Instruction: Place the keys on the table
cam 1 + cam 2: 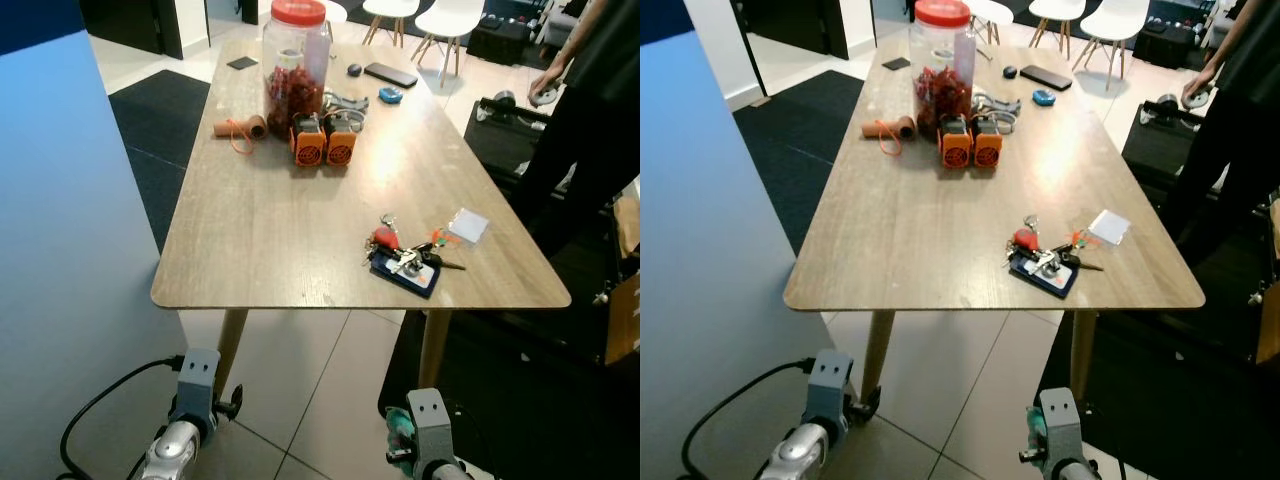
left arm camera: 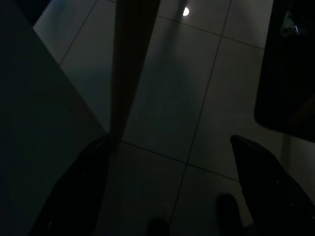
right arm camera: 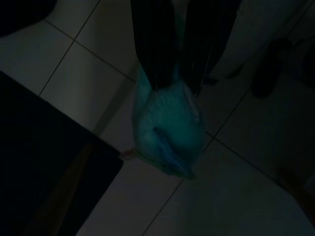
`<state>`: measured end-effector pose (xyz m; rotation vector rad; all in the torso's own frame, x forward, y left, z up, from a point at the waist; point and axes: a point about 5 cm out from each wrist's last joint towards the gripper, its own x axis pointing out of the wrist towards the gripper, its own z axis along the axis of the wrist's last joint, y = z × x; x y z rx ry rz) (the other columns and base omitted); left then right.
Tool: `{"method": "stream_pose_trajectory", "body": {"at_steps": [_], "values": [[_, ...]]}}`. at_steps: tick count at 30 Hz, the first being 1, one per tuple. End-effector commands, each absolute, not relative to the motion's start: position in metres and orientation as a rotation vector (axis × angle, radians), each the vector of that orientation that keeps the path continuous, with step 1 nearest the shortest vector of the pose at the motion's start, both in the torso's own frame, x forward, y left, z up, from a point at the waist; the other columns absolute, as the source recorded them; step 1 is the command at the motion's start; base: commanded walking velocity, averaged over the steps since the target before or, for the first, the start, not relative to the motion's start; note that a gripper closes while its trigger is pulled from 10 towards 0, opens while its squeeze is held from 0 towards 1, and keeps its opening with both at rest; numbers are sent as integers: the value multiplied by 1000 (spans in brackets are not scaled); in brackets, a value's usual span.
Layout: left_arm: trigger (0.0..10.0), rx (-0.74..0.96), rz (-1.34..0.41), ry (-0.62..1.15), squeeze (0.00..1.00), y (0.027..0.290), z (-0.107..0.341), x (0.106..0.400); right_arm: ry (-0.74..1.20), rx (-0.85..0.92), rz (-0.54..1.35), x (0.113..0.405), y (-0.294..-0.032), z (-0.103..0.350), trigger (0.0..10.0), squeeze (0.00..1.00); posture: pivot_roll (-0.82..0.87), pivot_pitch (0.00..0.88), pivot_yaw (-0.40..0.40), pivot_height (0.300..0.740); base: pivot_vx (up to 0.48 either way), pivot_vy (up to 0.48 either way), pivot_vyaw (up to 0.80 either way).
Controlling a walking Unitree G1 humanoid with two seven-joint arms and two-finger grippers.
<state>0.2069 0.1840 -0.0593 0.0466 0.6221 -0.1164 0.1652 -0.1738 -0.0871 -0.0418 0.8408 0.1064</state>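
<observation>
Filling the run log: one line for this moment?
bunch of keys: lying on wooden table | left end effector: open, low | right end effector: shut on teal object

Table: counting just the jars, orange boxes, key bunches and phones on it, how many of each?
Jar: 1
Orange boxes: 2
Bunch of keys: 1
Phone: 1
Total: 5
Not counted: the teal thing in the right pincer, below the table.
</observation>
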Motion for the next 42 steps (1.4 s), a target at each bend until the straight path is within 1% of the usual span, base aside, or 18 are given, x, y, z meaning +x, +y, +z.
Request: {"method": "stream_pose_trajectory", "body": {"at_steps": [1, 15, 23, 27, 42], "values": [[10000, 39, -124, 621, 0, 181, -60, 205, 858, -53, 114, 164, -175, -88, 10000, 0, 114, 13, -88, 740, 0, -326, 0], [10000, 43, -132, 610, 0, 180, -58, 209, 860, -58, 114, 164, -176, -88, 10000, 0, 115, 16, -86, 740, 0, -330, 0], [10000, 47, -134, 611, 0, 180, -57, 211, 864, -56, 113, 164, -176, -88, 10000, 0, 116, 18, -85, 740, 0, -429, 0], [10000, 26, -98, 625, 0, 181, -57, 214, 864, -55, 110, 164, -175, -88, 10000, 0, 113, 21, -82, 740, 0, 0, 0], [10000, 44, -123, 624, 0, 175, -55, 219, 867, -56, 101, 164, -179, -88, 10000, 0, 113, 18, -77, 740, 0, 0, 0]]}}
